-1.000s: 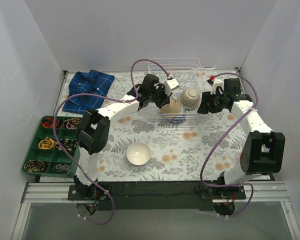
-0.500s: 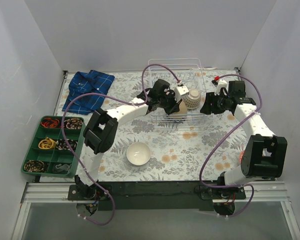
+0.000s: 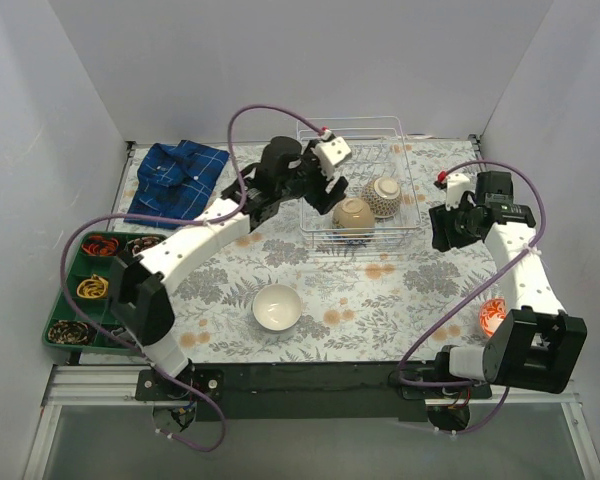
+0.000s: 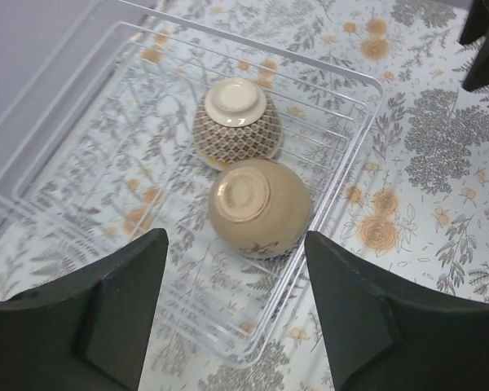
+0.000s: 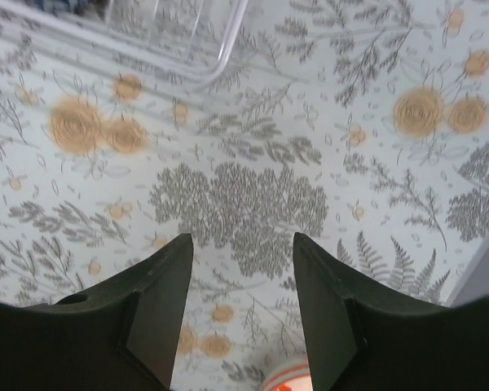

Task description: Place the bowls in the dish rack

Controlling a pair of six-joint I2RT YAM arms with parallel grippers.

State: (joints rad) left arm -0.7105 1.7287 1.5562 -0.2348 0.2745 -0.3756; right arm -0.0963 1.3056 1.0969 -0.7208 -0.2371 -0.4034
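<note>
A rectangular white wire dish rack [image 3: 372,148] sits at the far middle of the floral-patterned worktop [image 3: 400,290]. In its near right part two bowls lie upside down, close against each other: a tan ceramic bowl [image 3: 352,215] in front, a brown lattice-patterned bowl [image 3: 385,196] behind it to the right. A white round bowl [image 3: 277,307] stands on the worktop in front of the rack, well apart. A blue plaid cloth [image 3: 178,180] lies far left; a green plastic compartment tray [image 3: 113,268] sits before it at the left edge.
</note>
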